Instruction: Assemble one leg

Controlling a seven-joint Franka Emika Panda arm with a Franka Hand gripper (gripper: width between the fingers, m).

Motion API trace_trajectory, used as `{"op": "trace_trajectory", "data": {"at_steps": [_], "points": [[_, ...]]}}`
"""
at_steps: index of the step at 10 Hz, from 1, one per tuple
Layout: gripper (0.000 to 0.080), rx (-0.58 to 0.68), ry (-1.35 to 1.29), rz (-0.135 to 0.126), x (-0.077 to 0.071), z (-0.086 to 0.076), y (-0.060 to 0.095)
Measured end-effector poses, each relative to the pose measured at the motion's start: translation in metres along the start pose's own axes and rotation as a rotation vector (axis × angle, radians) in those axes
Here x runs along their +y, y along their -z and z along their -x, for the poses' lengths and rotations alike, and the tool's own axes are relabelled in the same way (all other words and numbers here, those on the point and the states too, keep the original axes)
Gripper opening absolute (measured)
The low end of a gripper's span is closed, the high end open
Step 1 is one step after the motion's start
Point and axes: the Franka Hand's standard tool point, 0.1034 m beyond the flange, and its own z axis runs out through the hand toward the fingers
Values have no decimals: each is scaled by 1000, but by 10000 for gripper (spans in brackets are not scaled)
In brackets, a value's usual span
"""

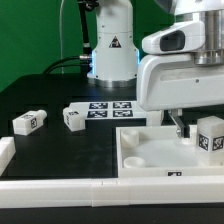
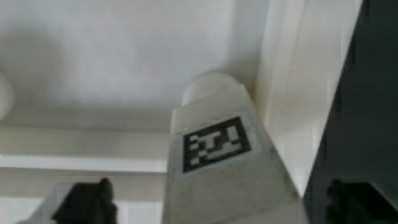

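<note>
A leg (image 2: 221, 140), a stubby white block with a black-and-white tag, stands upright on the white tabletop (image 2: 107, 70) close to its raised edge. In the exterior view the leg (image 1: 210, 135) is at the tabletop's (image 1: 150, 150) right corner. My gripper (image 2: 221, 205) straddles the leg. The dark fingers (image 2: 86, 200) stand on either side of it, with a clear gap on one side, so the jaws are open. In the exterior view the gripper (image 1: 193, 126) hangs low over the tabletop. Two more legs (image 1: 28, 121) (image 1: 73, 118) lie on the black table at the exterior view's left.
The marker board (image 1: 110, 107) lies on the table behind the loose legs. The arm's base (image 1: 112, 50) stands at the back. A white rail (image 1: 90, 190) runs along the table's front edge. The tabletop has a round corner socket (image 1: 135, 156).
</note>
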Motion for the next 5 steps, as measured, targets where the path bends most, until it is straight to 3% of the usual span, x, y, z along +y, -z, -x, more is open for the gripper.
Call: {"op": "trace_trajectory", "data": {"at_steps": [1, 2, 3, 5], "points": [[428, 0, 0, 0, 0, 0, 0], [428, -1, 0, 0, 0, 0, 0], [291, -1, -22, -1, 0, 0, -1], [291, -1, -57, 0, 0, 0, -1]]}}
